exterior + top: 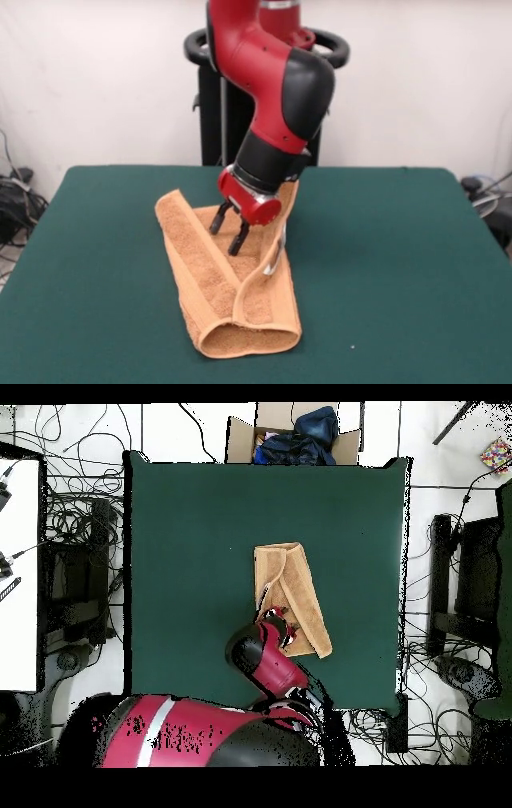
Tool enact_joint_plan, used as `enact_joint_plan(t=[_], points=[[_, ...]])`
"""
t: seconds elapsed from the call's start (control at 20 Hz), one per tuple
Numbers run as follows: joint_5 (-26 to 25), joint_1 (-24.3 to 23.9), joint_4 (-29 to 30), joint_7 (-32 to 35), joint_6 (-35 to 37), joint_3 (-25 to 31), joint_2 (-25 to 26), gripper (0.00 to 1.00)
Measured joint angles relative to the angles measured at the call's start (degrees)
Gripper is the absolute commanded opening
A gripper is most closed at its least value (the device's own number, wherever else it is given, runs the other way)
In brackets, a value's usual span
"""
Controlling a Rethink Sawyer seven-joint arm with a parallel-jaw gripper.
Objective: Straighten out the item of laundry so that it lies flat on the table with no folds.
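Front view: red and black arm [272, 88] comes down from the pedestal side, hand [228, 230] tilted over the towel [228, 288], fingers [239, 239] apart and released, nothing held between them. Fingertips sit right at the fabric near the towel's pedestal-side end; contact can't be confirmed. Towel is not flat: both long sides are folded inward over the middle, forming a narrow elongated strip with a rounded fold at the end toward the camera-side edge of the table [400, 280]. One flap stands up partly beside the hand. Overhead view: towel [292, 596] lies about mid-table [180, 564], slightly toward the pedestal-side edge, running lengthwise between the far and pedestal edges, well clear of all corners. Hand [284, 627] is over the towel's pedestal-side end.
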Motion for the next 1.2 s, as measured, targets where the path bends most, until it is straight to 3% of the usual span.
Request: enact_joint_plan(t=[0.5, 0.9, 1.2], points=[[1.5, 2.7, -0.2, 0.0, 1.2, -0.4, 0.6, 1.00], [3.7, 7.0, -0.9, 0.0, -9.4, -2.6, 5.2, 1.00], [3.7, 7.6, -1.0, 0.0, -15.5, -2.8, 7.2, 1.00]])
